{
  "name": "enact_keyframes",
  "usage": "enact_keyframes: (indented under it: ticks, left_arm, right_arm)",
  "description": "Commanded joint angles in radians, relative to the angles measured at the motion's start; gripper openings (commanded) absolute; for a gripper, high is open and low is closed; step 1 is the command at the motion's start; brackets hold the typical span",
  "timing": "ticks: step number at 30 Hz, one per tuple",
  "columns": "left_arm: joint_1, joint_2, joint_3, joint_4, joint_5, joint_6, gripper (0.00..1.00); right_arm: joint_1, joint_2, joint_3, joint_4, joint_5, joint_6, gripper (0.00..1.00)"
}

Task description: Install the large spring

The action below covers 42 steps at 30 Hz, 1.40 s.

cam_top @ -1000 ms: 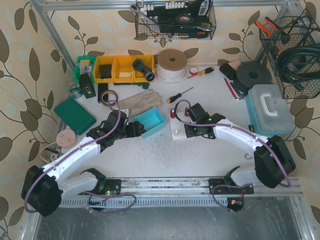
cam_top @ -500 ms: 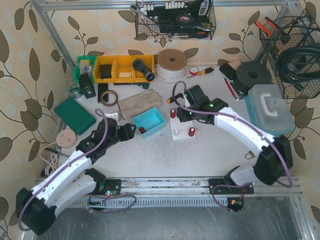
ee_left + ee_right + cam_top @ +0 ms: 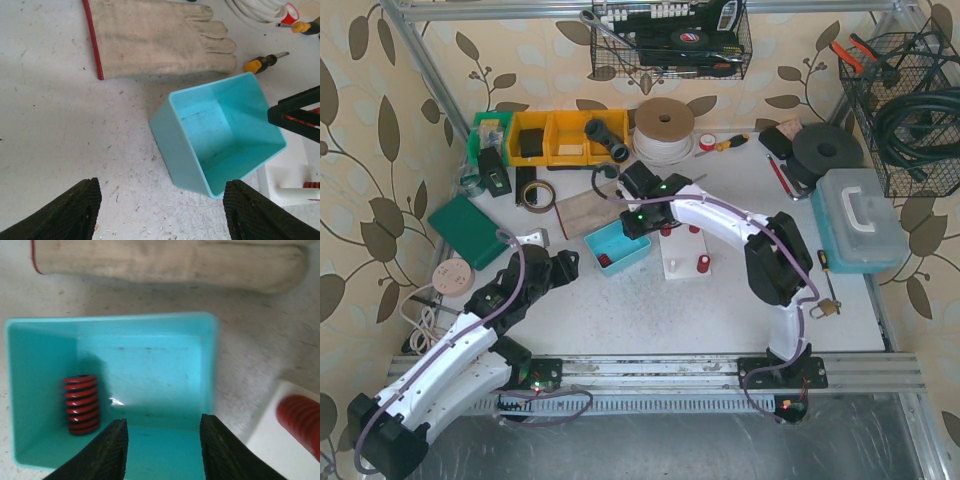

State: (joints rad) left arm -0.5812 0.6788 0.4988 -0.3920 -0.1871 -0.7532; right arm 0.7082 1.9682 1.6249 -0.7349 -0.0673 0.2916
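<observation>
Teal plastic is framing the job. From above, the teal bin (image 3: 625, 243) is sitting just left of the white peg plate (image 3: 682, 262), and the large red spring (image 3: 605, 262) is resting inside the bin, toward its near-left corner. The right gripper (image 3: 630, 226) is hanging over the bin's far rim. The left gripper (image 3: 568, 265) is waiting just outside the bin's left wall.

From the left wrist, that gripper's fingers are spreading wide on nothing, and the bin's near wall is hiding the spring.

From the right wrist, the fingers are gaping, empty, above the bin's middle. The spring is sitting off to their left against the side wall, its long axis running up the frame. This arm is likely needing a leftward shift to straddle it.
</observation>
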Motion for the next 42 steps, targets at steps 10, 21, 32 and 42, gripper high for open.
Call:
enact_keyframes:
  ticks: [10, 21, 32, 42]
  left_arm:
    - [0.013, 0.032, 0.024, 0.019, -0.025, 0.006, 0.71]
    - [0.014, 0.021, 0.025, -0.003, -0.04, -0.007, 0.81]
    - [0.014, 0.017, 0.033, -0.032, -0.048, -0.016, 0.83]
    - [0.015, 0.079, 0.058, -0.029, -0.029, -0.002, 0.89]
  right_arm:
    - [0.102, 0.105, 0.093, -0.073, 0.081, 0.032, 0.08]
    - [0.215, 0.025, -0.018, -0.062, 0.104, 0.178, 0.0]
    - [0.321, 0.021, 0.008, -0.052, 0.101, 0.312, 0.0]
    - [0.251, -0.036, 0.005, -0.113, 0.124, 0.143, 0.31]
